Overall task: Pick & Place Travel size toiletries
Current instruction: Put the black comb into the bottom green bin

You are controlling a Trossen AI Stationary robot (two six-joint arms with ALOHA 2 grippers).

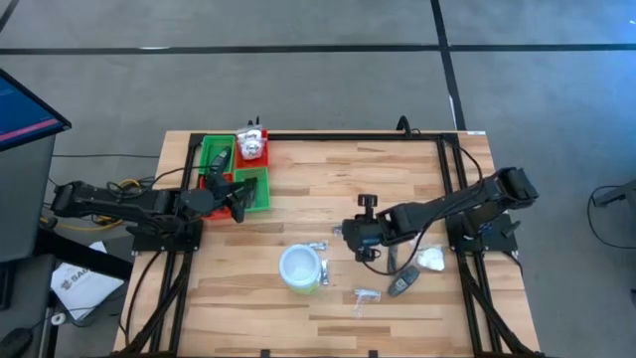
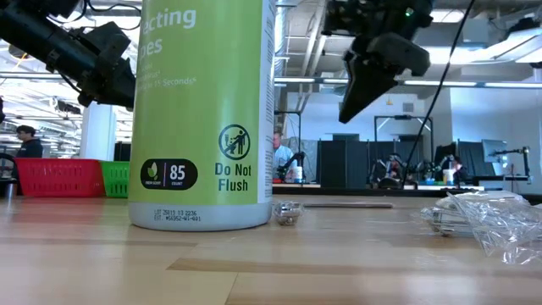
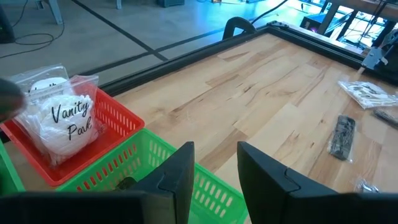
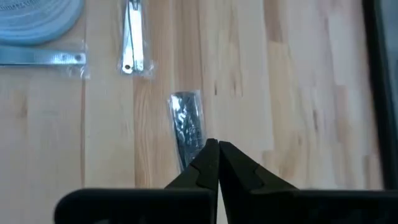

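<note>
Dark sachet (image 4: 186, 127) seen just ahead of right hand (image 4: 217, 152), fingers pressed together, empty | left hand (image 3: 214, 165) held over green tray (image 3: 155, 168), fingers spread

Robotics lab: more robot arms (image 2: 391, 169) behind.

We see the compartment tray (image 1: 237, 177) at the tabletop's (image 1: 328, 164) far left corner, a packet (image 1: 252, 145) in its rear compartment. The tub (image 1: 300, 268) stands near the middle front, sachets (image 1: 367, 295) to its right, more toiletries (image 1: 430, 260) farther right.
</note>
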